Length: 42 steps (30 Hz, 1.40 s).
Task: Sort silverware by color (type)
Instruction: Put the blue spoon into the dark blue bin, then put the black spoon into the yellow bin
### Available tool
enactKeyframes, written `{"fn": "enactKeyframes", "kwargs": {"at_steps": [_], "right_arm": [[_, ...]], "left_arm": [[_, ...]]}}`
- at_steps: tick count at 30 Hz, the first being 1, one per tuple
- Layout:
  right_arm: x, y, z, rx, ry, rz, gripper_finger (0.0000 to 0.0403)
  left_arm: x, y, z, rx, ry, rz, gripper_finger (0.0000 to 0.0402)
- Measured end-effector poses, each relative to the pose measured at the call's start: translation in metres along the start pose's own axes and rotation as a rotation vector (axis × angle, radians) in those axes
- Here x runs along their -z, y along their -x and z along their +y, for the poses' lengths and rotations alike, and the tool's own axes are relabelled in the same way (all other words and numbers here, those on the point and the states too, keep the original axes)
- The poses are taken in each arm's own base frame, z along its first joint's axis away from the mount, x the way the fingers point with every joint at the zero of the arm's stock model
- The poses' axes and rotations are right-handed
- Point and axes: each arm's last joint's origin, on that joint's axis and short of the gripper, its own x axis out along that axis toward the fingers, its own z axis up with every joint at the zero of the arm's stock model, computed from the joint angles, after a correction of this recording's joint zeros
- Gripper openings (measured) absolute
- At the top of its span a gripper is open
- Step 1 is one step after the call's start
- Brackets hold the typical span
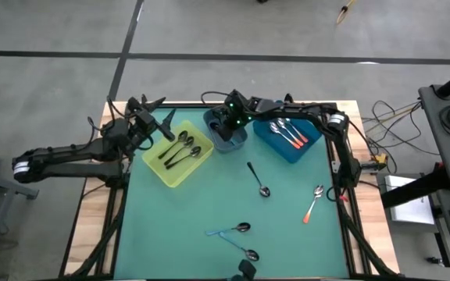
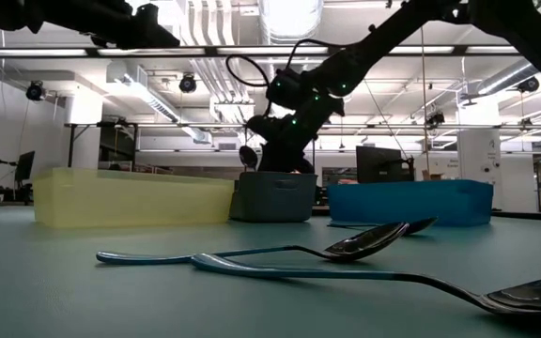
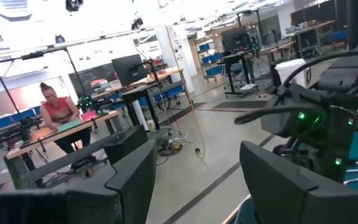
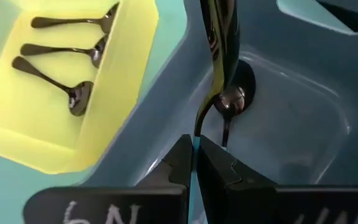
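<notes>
A light-blue spoon (image 4: 219,59) was gripped by the closed right jaws (image 4: 194,163) over the grey bin (image 4: 303,118), for release with its colour. The left jaws (image 1: 153,117) were held open beside the yellow bin (image 1: 180,173).

The worktop (image 1: 170,226) is teal green. A yellow bin (image 1: 180,154) holds black-handled spoons (image 1: 180,148), a grey-blue bin (image 1: 226,134) sits beside it, and a blue bin (image 1: 289,139) holds orange-red-handled spoons (image 1: 291,134). Light blue-handled spoons (image 1: 233,231) lie loose.
</notes>
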Motion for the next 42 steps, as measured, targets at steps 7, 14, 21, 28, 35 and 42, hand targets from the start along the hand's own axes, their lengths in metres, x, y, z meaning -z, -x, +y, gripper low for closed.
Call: {"fn": "enactKeyframes", "kwargs": {"at_steps": [7,14,21,28,35,42], "right_arm": [[-0.001,0.0,-0.002,0.081,-0.003,-0.022,0.0014],[-0.002,0.001,-0.002,0.092,-0.009,-0.029,0.005],[-0.002,0.001,-0.002,0.091,-0.009,-0.032,0.0087],[-0.008,0.016,0.015,0.068,0.026,-0.06,0.0093],[-0.015,0.051,0.053,0.017,0.138,-0.114,0.0074],[-0.002,0.083,0.099,0.093,0.283,-0.127,0.006]], "left_arm": [[-0.002,0.003,0.003,-0.005,0.008,-0.013,0.0213],[-0.002,0.004,0.004,-0.004,0.003,-0.011,0.0213],[-0.001,0.004,0.004,-0.002,0.0,-0.007,0.0213],[0.001,0.004,0.002,0.006,0.003,0.014,0.0213],[0.007,0.004,-0.001,0.048,0.018,0.058,0.0213],[0.024,0.004,-0.013,0.243,0.099,0.19,0.0213]]}}
